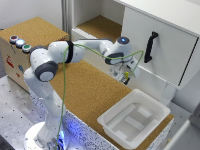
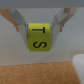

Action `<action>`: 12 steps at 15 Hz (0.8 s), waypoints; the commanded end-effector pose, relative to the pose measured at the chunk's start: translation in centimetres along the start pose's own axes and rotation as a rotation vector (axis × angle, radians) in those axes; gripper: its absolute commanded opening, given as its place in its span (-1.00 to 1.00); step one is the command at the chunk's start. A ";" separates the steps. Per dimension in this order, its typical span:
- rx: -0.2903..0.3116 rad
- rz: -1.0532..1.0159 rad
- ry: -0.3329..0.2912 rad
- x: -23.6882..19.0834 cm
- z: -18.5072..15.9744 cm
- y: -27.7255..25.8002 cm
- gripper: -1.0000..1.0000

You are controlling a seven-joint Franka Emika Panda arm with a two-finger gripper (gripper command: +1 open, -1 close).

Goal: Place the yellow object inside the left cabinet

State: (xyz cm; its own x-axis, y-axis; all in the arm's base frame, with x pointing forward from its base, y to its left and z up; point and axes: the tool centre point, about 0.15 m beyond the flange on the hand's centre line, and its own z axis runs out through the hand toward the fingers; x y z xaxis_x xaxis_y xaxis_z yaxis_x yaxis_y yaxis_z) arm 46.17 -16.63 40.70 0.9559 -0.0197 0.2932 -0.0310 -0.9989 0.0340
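The yellow object point(image 2: 40, 38) is a small cube with black letters on its faces. It sits clamped between the two fingers point(image 2: 19, 22) of my gripper point(image 2: 41, 32), which is shut on it and holds it above the cork surface. In the exterior view the gripper point(image 1: 125, 78) hangs in front of the white door, with only a speck of the yellow object point(image 1: 127, 75) showing. The left cabinet point(image 1: 102, 25) is the open white-walled compartment with a cork floor, further back and toward the exterior view's left of the gripper.
A white door with a black handle point(image 1: 150, 47) stands just behind the gripper. A white tray point(image 1: 135, 118) lies on the cork counter point(image 1: 85, 90) toward the exterior view's right. A cork box with coloured buttons point(image 1: 20, 42) stands at the exterior view's left.
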 end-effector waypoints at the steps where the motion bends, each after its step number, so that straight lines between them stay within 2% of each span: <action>1: -0.067 -0.072 0.010 -2.3 0.2 -9.2 -1.00; 4: -0.095 -0.081 0.048 -1.6 -0.4 -14.2 -1.00; 7: -0.121 0.000 0.037 -0.3 -0.9 -21.1 -1.00; 9: -0.113 0.052 0.016 0.9 -1.7 -24.7 -1.00; 12: -0.110 0.076 0.024 3.8 -3.9 -29.3 -1.00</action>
State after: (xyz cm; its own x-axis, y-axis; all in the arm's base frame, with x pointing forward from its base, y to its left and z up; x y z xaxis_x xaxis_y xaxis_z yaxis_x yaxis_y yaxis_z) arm 46.67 4.74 41.38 0.9458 -0.0329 0.3231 -0.0456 -0.9985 0.0318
